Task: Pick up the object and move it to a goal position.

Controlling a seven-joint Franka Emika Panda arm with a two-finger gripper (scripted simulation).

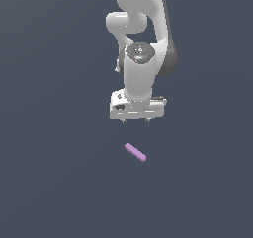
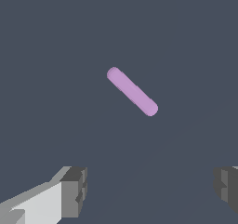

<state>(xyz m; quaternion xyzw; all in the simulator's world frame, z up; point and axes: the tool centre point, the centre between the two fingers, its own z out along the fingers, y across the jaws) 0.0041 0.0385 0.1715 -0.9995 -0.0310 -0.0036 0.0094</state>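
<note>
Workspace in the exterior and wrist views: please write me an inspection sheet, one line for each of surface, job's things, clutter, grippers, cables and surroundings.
Surface: plain dark grey-blue floor, flat and without marks.
Job's things: one lilac bar with rounded ends lies flat on the surface, at a diagonal in both views; nothing touches it. No goal marker seen.
Clutter: nothing seen.
Grippers: the gripper is open, its fingers wide apart; it hangs above the bar and is not around it. In the exterior view the bar lies below the hand.
Cables: nothing seen.
Surroundings: only the white arm; the background is the same dark colour everywhere.
</note>
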